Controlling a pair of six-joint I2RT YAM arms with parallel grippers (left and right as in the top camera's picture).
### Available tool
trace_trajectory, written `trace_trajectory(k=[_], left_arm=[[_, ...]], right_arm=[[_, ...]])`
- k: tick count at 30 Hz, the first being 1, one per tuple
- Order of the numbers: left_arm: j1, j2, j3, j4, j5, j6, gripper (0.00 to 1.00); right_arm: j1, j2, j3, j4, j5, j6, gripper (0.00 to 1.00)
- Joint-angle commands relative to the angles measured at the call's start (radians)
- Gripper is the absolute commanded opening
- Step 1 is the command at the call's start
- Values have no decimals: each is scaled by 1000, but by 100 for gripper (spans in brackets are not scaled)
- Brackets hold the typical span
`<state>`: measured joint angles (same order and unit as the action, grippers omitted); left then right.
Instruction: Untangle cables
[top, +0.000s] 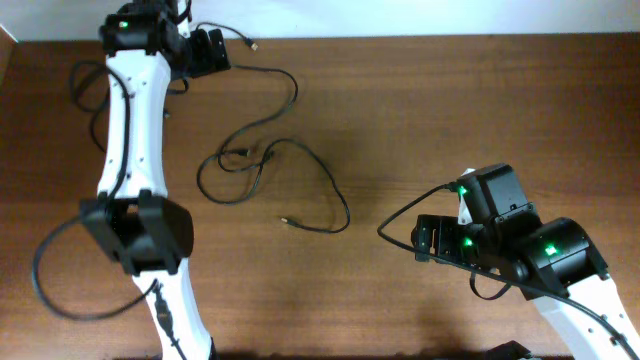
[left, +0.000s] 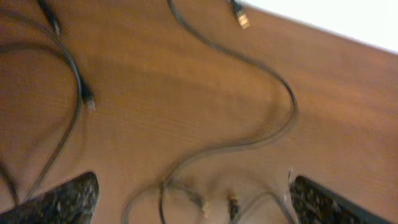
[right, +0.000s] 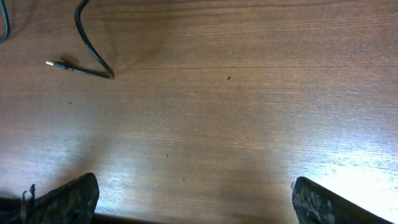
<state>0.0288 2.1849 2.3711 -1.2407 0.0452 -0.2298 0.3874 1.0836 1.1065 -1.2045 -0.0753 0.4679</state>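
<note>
Thin black cables (top: 290, 95) lie loosely spread on the brown table, left of centre. One winds from the top down to a loop (top: 225, 185). Another arcs right and ends in a small plug (top: 287, 220). They meet near two plug ends (top: 250, 155). My left gripper (top: 213, 52) is open and empty at the table's far left, above the cables. In the left wrist view (left: 193, 182) a curved cable (left: 273, 130) and two plugs (left: 217, 204) lie between its fingers. My right gripper (top: 425, 240) (right: 194, 180) is open and empty over bare wood, right of the cables. A plug end (right: 53, 63) shows far left.
The table's far edge (top: 400, 37) meets a white wall. Thicker black arm wires (top: 45, 275) (top: 400, 215) hang beside the left arm and by the right arm. The left arm's white links (top: 135, 130) cross the table's left side.
</note>
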Motion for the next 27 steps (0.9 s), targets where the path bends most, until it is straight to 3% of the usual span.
trace_trajectory(k=[1,4,7,8,11,14,16,20,24,27], left_arm=[[-52,-31,-18,-209,108,-46,99],[-148,-31,-117,-216,108,-47,99],[-251,-31,-332,-36,35,-46,99],[-281,-31,-443,86,3,-45,96],[-306,-31,-584,257,-21,55,85],[-306,-29,-654,341,-122,89,75],[-306,-29,-687,395,-121,193,76],[-306,-29,-695,441,-121,246,73],[-306,-6,-731,458,-121,246,45],[-306,8,-753,463,-122,252,11]], right_arm=[[5,-5,-4,-14,2,13,99],[5,-35,-4,-40,2,13,99],[5,-84,-4,-69,2,20,99],[5,-111,-4,-92,3,20,99],[5,-165,-4,-102,6,20,99],[5,-220,-4,-101,6,20,98],[5,-232,-4,-101,6,20,99],[5,-232,-4,-100,6,20,99],[5,-232,-4,-101,5,20,98],[5,-232,-4,-101,5,20,99]])
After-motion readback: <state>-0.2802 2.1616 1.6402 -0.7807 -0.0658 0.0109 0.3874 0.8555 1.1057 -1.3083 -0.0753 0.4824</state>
